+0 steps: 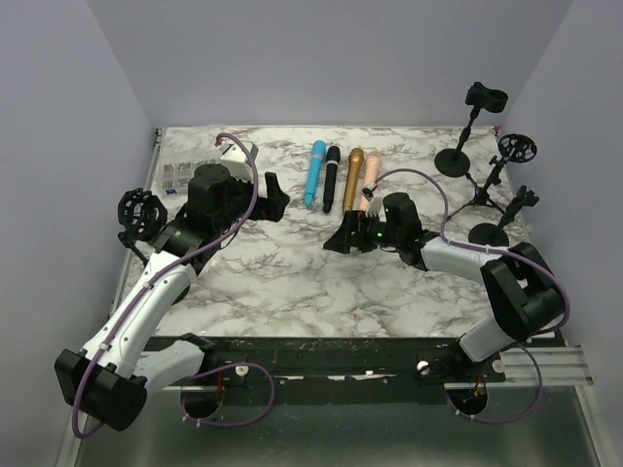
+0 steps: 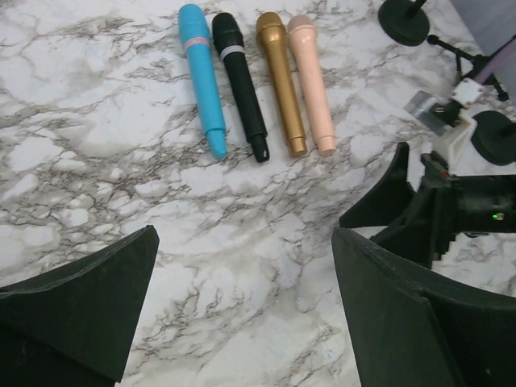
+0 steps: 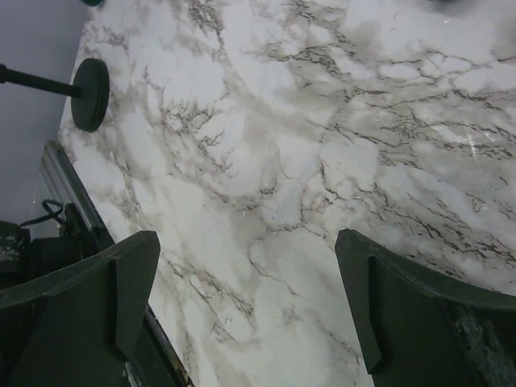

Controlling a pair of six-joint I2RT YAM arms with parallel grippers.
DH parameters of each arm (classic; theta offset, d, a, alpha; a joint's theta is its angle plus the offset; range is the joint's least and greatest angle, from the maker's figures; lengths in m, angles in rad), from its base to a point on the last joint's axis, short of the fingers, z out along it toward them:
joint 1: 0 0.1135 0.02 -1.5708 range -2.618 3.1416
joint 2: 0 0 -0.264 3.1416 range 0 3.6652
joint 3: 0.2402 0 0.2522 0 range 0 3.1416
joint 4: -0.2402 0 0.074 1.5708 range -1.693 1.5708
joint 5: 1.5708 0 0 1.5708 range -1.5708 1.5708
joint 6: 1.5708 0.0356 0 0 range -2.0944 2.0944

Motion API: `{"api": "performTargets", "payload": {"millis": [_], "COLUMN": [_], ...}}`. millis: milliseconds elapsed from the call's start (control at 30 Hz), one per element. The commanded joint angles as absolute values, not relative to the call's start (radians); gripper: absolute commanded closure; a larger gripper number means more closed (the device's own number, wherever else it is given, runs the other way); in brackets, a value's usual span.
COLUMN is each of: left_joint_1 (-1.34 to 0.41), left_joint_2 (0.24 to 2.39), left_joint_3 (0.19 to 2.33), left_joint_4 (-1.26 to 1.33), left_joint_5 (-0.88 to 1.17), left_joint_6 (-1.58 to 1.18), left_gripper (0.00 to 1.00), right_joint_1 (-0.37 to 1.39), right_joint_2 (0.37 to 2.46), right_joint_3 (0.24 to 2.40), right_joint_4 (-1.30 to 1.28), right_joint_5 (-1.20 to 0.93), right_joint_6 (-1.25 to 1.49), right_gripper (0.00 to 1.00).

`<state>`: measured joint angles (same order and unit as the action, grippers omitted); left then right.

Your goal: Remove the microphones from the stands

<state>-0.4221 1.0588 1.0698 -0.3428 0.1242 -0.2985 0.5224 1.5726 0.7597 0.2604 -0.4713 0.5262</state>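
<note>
Four microphones lie side by side on the marble table at the back centre: blue [image 1: 313,173] [image 2: 201,76], black [image 1: 331,179] [image 2: 240,85], gold [image 1: 352,179] [image 2: 282,81] and pink [image 1: 371,181] [image 2: 313,81]. Three black stands [image 1: 465,131] stand at the right and hold no microphone that I can see. Another stand with a round mount [image 1: 138,210] is at the left edge; its base [image 3: 90,94] shows in the right wrist view. My left gripper [image 1: 276,199] [image 2: 242,282] is open and empty, left of the microphones. My right gripper [image 1: 348,234] [image 3: 246,282] is open and empty, just in front of them.
The right gripper's fingers [image 2: 403,201] show in the left wrist view, close by on the right. A clear box of small items [image 1: 178,175] lies at the back left. The table's near edge [image 3: 76,218] shows in the right wrist view. Grey walls close in three sides.
</note>
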Motion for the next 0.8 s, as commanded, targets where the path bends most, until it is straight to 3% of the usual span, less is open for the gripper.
{"api": "performTargets", "payload": {"millis": [0,367,767], "left_joint_1": [-0.437,-0.437,-0.424], "left_joint_2": [1.031,0.778,0.643], "left_joint_3": [1.009,0.988,1.26], "left_joint_4": [-0.248,-0.477,-1.017], "left_joint_5": [-0.023,-0.25,-0.481], "left_joint_6": [-0.227,-0.298,-0.385], "left_gripper": [0.08,0.01,0.02], "right_joint_1": [0.524,0.525,0.523], "right_joint_2": [1.528,1.508,1.563], "right_joint_3": [0.703,0.611,0.619], "right_joint_4": [0.448,0.562,0.552], "right_joint_5": [-0.593,-0.63,-0.616], "right_joint_6": [0.512,0.526,0.54], "right_gripper": [0.0,0.0,0.0]}}
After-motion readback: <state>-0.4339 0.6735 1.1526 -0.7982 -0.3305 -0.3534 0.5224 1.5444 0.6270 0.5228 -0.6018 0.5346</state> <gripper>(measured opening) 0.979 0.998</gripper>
